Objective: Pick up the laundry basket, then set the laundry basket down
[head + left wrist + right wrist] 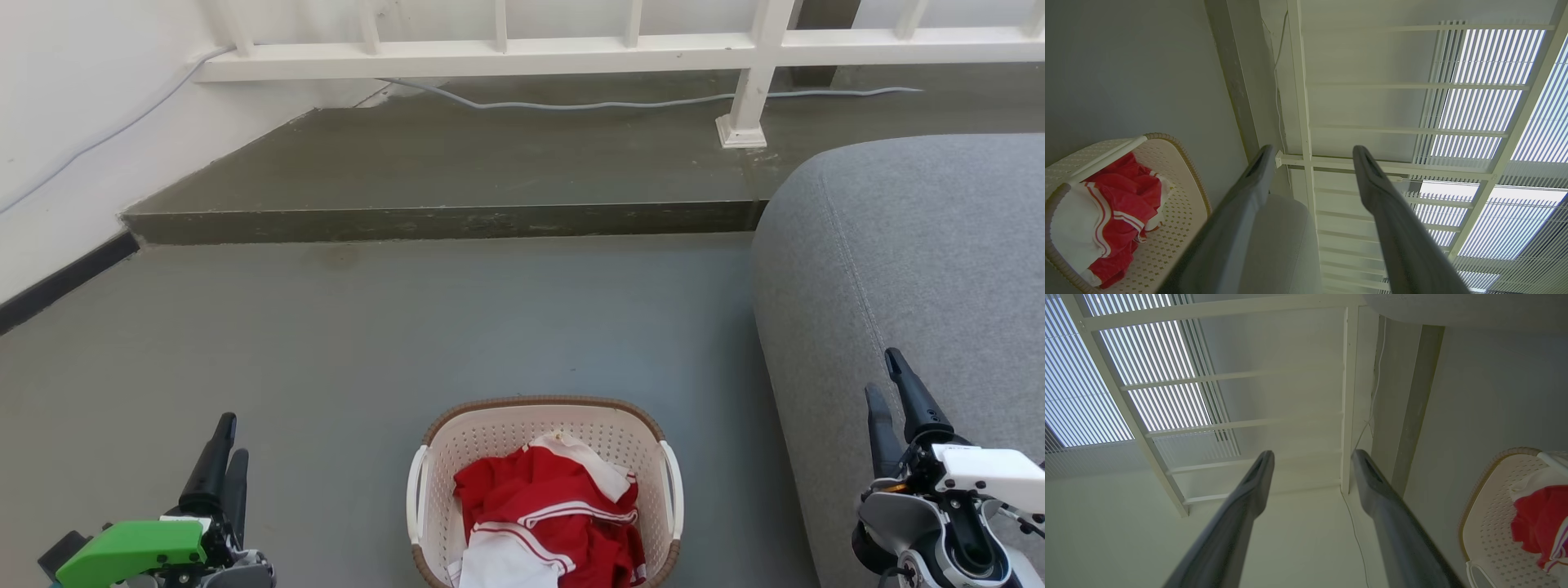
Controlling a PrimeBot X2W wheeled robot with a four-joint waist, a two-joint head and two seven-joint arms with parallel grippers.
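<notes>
Beside the sofa (pixel 914 245), the laundry basket (pixel 490 441) sits between left gripper (pixel 233 437) and right gripper (pixel 882 371), both parted.

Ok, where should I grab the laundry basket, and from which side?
By its white side handles, one pincer each: left pincer onto the left handle, right pincer onto the right handle, each from its own side. The laundry basket stands upright on the floor between them, handles facing outward; clothes heap inside, so an inner-rim grip looks worse.
</notes>
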